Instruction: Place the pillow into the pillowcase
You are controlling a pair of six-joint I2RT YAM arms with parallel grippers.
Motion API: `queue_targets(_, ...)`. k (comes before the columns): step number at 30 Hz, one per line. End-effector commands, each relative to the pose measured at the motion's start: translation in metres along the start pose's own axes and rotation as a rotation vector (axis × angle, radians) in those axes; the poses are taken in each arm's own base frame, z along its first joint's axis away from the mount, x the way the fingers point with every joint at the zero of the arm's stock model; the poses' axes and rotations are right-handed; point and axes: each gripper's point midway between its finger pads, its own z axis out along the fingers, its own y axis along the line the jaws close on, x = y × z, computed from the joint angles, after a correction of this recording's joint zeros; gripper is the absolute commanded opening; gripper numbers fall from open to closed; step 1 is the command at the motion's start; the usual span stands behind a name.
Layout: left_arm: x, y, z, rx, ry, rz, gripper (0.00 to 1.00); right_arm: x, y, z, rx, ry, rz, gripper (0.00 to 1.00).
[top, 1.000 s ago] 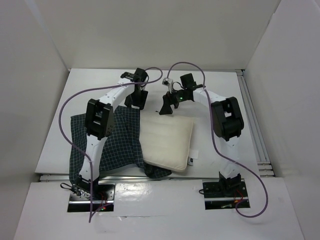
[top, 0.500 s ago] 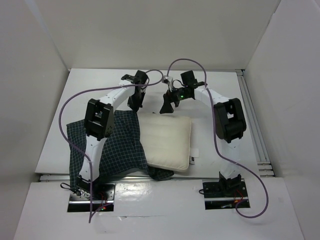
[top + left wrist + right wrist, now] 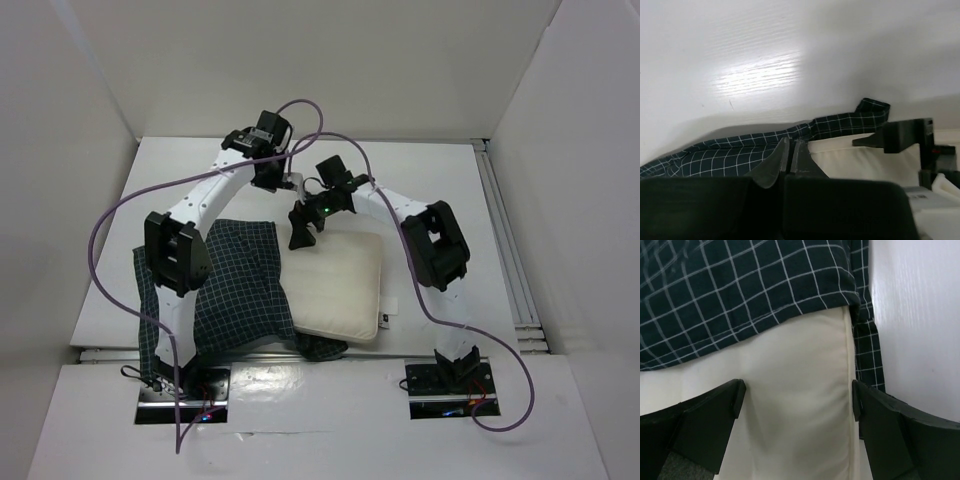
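The cream pillow lies flat mid-table, its left edge beside and partly over the dark checked pillowcase. My left gripper points down above the pillowcase's far right corner. In the left wrist view its tips are shut together above the rim of the pillowcase, right where it meets the pillow. My right gripper hangs open over the pillow's far left corner. Seen from the right wrist, that gripper straddles the pillow just short of the pillowcase.
White walls enclose the table on three sides. A metal rail runs along the right edge. Purple cables loop above both arms. A small tag sticks out at the pillow's near right corner.
My left jaws have closed above the pillowcase's corner, and that arm's elbow has swung left while its wrist rose. The open right gripper has moved left, over the pillow's far left corner.
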Motion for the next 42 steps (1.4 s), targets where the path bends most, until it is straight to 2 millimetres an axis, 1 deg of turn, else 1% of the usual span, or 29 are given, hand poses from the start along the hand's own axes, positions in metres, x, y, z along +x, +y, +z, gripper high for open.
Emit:
queue_targets(1, 0.005, 0.007, 0.010, -0.053, 0.018, -0.032, 0.00, 0.008, -0.017, 0.009, 0.102, 0.040, -0.005, 1.00)
queue_targets(5, 0.017, 0.014, 0.018, -0.045, 0.065, -0.060, 0.00, 0.021, -0.024, 0.015, 0.118, 0.062, 0.010, 0.82)
queue_targets(6, 0.017, 0.019, 0.019, -0.042, 0.067, -0.071, 0.00, 0.026, -0.026, 0.018, 0.113, 0.074, 0.022, 0.58)
queue_targets(8, 0.014, 0.019, 0.020, -0.022, 0.061, -0.092, 0.00, 0.026, -0.028, 0.019, 0.113, 0.074, 0.021, 0.36)
queue_targets(10, -0.001, 0.027, 0.020, 0.002, 0.031, -0.124, 0.11, 0.025, -0.037, 0.021, 0.148, 0.075, 0.029, 0.00)
queue_targets(11, -0.005, 0.029, 0.019, 0.010, 0.028, -0.142, 0.27, 0.026, -0.039, 0.020, 0.172, 0.072, 0.036, 0.00)
queue_targets(12, -0.019, 0.035, 0.013, 0.021, -0.005, -0.160, 0.35, 0.003, -0.060, 0.006, 0.315, 0.023, -0.015, 0.00)
queue_targets(13, -0.024, 0.034, 0.016, 0.052, -0.008, -0.170, 0.45, 0.007, -0.070, -0.004, 0.399, 0.008, 0.009, 0.00)
queue_targets(14, -0.030, 0.036, 0.015, 0.062, -0.017, -0.178, 0.54, -0.005, -0.078, -0.016, 0.480, -0.030, -0.031, 0.00)
queue_targets(15, -0.039, 0.042, 0.012, 0.070, -0.040, -0.194, 0.60, -0.048, -0.091, -0.046, 0.633, -0.140, -0.104, 0.00)
queue_targets(16, -0.052, 0.040, 0.000, 0.094, -0.080, -0.194, 0.62, -0.059, -0.095, -0.062, 0.688, -0.177, -0.122, 0.00)
queue_targets(17, -0.057, 0.042, 0.000, 0.114, -0.087, -0.213, 0.64, -0.069, -0.097, -0.076, 0.724, -0.204, -0.148, 0.00)
queue_targets(18, -0.064, 0.046, -0.002, 0.126, -0.111, -0.224, 0.65, -0.099, -0.092, -0.096, 0.773, -0.279, -0.194, 0.00)
queue_targets(20, -0.080, 0.042, -0.013, 0.192, -0.168, -0.235, 0.67, -0.115, -0.097, -0.124, 0.902, -0.324, -0.242, 0.00)
queue_targets(22, -0.089, 0.042, -0.026, 0.223, -0.208, -0.237, 0.71, -0.154, -0.084, -0.164, 1.014, -0.476, -0.341, 0.00)
queue_targets(23, -0.093, 0.038, -0.032, 0.248, -0.225, -0.232, 0.76, -0.144, -0.079, -0.161, 1.006, -0.477, -0.371, 0.00)
queue_targets(25, -0.096, 0.035, -0.036, 0.269, -0.247, -0.228, 0.79, -0.156, -0.056, -0.171, 0.971, -0.531, -0.434, 0.00)
queue_targets(26, -0.094, 0.033, -0.039, 0.280, -0.249, -0.226, 0.79, -0.156, -0.041, -0.158, 0.892, -0.526, -0.469, 0.00)
queue_targets(27, -0.094, 0.027, -0.041, 0.296, -0.254, -0.217, 0.80, -0.141, -0.031, -0.144, 0.864, -0.496, -0.477, 0.00)
queue_targets(28, -0.094, 0.019, -0.044, 0.305, -0.261, -0.194, 0.80, -0.149, -0.015, -0.150, 0.867, -0.531, -0.522, 0.00)
queue_targets(29, -0.094, 0.013, -0.045, 0.313, -0.260, -0.186, 0.82, -0.146, -0.004, -0.146, 0.866, -0.533, -0.541, 0.00)
queue_targets(30, -0.093, 0.015, -0.046, 0.276, -0.267, -0.173, 0.84, -0.127, 0.012, -0.123, 0.819, -0.484, -0.573, 0.00)
queue_targets(34, -0.097, -0.010, -0.081, 0.270, -0.329, -0.069, 0.84, -0.097, 0.048, -0.084, 0.680, -0.410, -0.549, 0.00)
queue_targets(35, -0.096, -0.023, -0.087, 0.276, -0.345, -0.025, 0.87, -0.100, 0.045, -0.088, 0.704, -0.434, -0.513, 0.00)
queue_targets(38, -0.093, -0.032, -0.093, 0.283, -0.362, 0.071, 0.92, -0.088, 0.035, -0.089, 0.724, -0.446, -0.363, 0.00)
queue_targets(39, -0.093, -0.034, -0.092, 0.294, -0.358, 0.086, 0.92, -0.087, 0.041, -0.083, 0.679, -0.466, -0.344, 0.00)
queue_targets(40, -0.088, -0.034, -0.088, 0.290, -0.327, 0.096, 0.92, -0.080, 0.039, -0.083, 0.659, -0.473, -0.290, 0.00)
queue_targets(41, -0.080, -0.035, -0.071, 0.285, -0.278, 0.106, 0.92, -0.075, 0.034, -0.081, 0.653, -0.467, -0.268, 0.00)
queue_targets(42, -0.080, -0.035, -0.069, 0.283, -0.266, 0.117, 0.86, -0.064, 0.026, -0.075, 0.664, -0.437, -0.233, 0.00)
